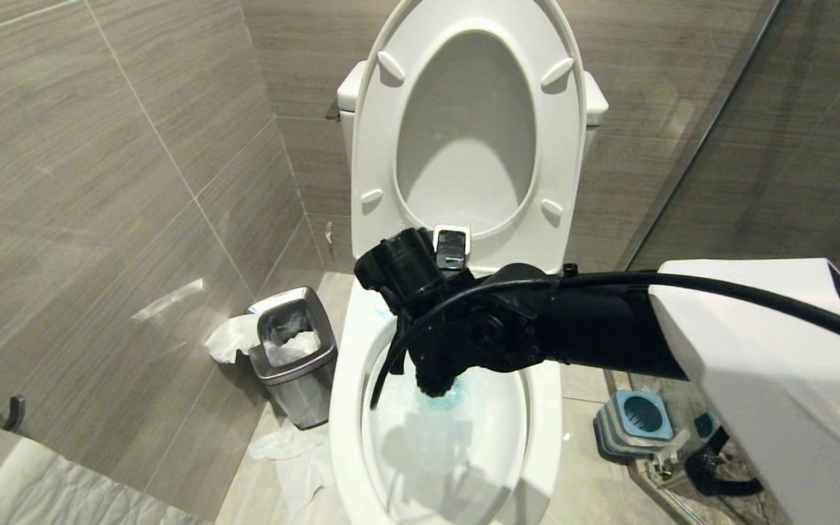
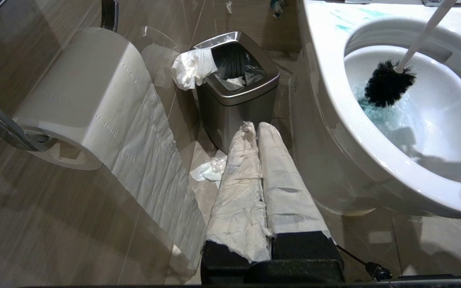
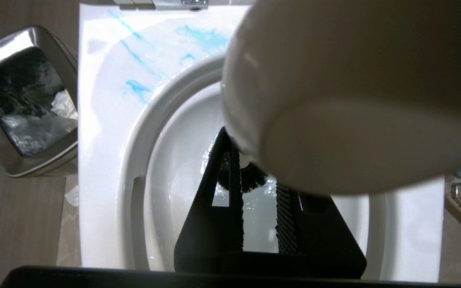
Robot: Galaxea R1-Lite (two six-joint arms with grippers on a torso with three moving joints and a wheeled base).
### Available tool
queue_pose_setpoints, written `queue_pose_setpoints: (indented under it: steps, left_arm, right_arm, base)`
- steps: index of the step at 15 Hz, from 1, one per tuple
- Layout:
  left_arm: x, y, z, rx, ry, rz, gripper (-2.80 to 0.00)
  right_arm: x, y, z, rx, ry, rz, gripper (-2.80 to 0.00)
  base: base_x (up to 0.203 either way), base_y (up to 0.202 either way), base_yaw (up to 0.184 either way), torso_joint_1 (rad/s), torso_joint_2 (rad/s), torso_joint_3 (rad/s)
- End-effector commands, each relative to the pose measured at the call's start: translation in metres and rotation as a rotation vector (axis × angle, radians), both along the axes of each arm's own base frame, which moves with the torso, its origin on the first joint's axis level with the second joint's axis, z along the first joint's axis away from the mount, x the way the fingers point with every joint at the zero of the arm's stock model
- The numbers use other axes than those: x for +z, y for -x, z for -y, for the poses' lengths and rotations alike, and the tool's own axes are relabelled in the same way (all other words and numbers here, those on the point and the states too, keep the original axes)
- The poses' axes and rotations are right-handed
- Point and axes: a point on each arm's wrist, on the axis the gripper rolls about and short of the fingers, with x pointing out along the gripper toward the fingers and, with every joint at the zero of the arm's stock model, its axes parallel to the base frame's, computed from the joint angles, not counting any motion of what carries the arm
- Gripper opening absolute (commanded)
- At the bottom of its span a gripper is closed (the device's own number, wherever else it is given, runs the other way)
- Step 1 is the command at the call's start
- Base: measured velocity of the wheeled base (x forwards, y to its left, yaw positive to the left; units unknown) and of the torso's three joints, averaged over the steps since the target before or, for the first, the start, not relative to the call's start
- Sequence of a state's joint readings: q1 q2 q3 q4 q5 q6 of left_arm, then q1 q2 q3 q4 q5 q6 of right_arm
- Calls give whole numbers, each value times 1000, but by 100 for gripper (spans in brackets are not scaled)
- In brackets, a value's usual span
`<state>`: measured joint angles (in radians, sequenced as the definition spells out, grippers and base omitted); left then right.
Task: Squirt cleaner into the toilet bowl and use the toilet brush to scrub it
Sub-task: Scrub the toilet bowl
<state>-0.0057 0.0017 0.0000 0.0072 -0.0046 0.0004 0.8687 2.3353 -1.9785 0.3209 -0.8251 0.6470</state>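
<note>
- Head view shows the right gripper [image 1: 420,332] over the toilet bowl [image 1: 347,408], its jaws pinching the handle of the toilet brush [image 2: 388,84].
- One brush is there; its dark bristle head sits low inside the bowl, against the side wall, at the blue-tinted water.
- The cleaner [image 3: 136,86] is already squirted: several turquoise streaks lie on the rim and the water is pale blue.
- I judge the scrubbing is under way, since streaks on the rim are not yet wiped.
- The left gripper [image 2: 256,132] is parked beside the bowl, jaws pressed together and empty.
- I count one waste bin [image 2: 234,104], one brush holder [image 1: 635,423] and one paper roll [image 2: 78,96].
</note>
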Motion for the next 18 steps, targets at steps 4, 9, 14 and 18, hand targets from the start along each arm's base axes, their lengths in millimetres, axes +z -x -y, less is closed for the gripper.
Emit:
queue_pose_setpoints:
  steps: [4, 9, 14, 18]
  left_arm:
    - [0, 0, 0, 0, 0, -3, -280]
    - [0, 0, 0, 1, 0, -3, -280]
    - [0, 0, 0, 0, 0, -3, -280]
    - [0, 0, 0, 0, 0, -3, -280]
  right_arm:
    - [39, 16, 19, -11, -11, 24, -280]
    - [34, 1, 35, -100, 36, 19, -280]
    - [27, -1, 22, -54, 21, 27, -280]
    - [29, 1, 10, 19, 15, 59, -280]
  base:
    - [0, 0, 0, 0, 0, 0]
    - [0, 0, 0, 0, 0, 0]
    - [0, 0, 0, 0, 0, 0]
    - [0, 0, 0, 0, 0, 0]
